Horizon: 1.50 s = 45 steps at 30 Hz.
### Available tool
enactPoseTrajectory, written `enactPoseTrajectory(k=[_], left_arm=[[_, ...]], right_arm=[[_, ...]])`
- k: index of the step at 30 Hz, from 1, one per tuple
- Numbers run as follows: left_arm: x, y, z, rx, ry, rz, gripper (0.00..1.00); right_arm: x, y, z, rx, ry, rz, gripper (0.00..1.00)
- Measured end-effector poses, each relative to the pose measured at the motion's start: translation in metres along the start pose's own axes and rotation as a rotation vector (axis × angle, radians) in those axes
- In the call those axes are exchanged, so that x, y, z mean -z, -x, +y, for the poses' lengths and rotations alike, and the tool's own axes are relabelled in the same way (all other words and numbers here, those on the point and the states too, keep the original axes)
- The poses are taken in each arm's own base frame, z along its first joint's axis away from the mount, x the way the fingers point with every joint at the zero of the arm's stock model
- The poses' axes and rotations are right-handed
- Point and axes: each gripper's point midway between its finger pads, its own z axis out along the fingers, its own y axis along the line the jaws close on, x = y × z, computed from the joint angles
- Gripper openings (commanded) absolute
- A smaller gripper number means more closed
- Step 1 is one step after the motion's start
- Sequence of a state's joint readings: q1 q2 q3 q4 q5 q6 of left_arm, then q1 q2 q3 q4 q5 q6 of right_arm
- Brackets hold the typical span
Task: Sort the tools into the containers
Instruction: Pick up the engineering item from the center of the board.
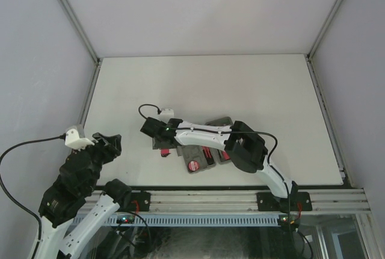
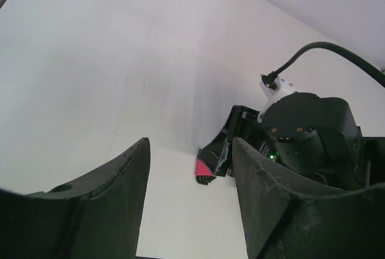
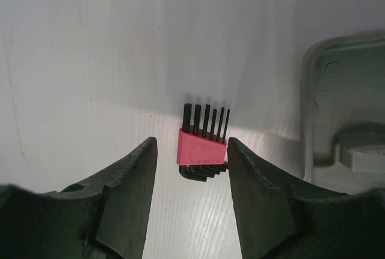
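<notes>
A small comb-like piece [image 3: 201,149], a red holder with a row of black keys, lies flat on the white table just left of the grey container [image 3: 337,120]. My right gripper [image 3: 191,144] is open and straddles it: the right finger [image 3: 258,193] is at the holder's edge and the left finger stands apart. In the top view the right gripper [image 1: 162,143] reaches left past the open container [image 1: 198,158], which holds a round red disc [image 1: 194,165] and other red tools [image 1: 208,155]. My left gripper [image 2: 190,144] is open and empty, and its camera shows the comb-like piece [image 2: 204,170] farther off.
The right arm [image 1: 204,131] lies across the container and hides part of it. The left arm [image 1: 84,168] sits at the near left corner, at the table's edge. Grey walls [image 1: 36,60] and metal frame posts bound the table on three sides.
</notes>
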<state>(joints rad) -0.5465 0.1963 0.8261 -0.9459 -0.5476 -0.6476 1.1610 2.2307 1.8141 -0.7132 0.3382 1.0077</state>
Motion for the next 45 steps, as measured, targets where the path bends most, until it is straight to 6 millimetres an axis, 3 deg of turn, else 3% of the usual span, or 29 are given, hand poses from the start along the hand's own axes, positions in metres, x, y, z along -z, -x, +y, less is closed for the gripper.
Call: enactPoseTrajectory(k=[18,28,34,45], left_arm=[[0.000,0.000,0.000,0.000,0.000,0.000,0.61],[-0.001,-0.001,0.000,-0.003,0.002,0.005,0.61],[-0.001,-0.001,-0.001,-0.004,0.001,0.006,0.62],[-0.001,-0.002,-0.001,-0.006,-0.004,0.009,0.62]], right_arm=[[-0.009,-0.019,-0.007,0.044,-0.069,0.070,0.50],[-0.010,-0.028,-0.003,0.059,-0.075,0.109,0.35],[-0.011,-0.028,0.004,0.069,-0.083,0.136,0.33],[-0.009,-0.029,-0.002,0.092,-0.112,0.188,0.39]])
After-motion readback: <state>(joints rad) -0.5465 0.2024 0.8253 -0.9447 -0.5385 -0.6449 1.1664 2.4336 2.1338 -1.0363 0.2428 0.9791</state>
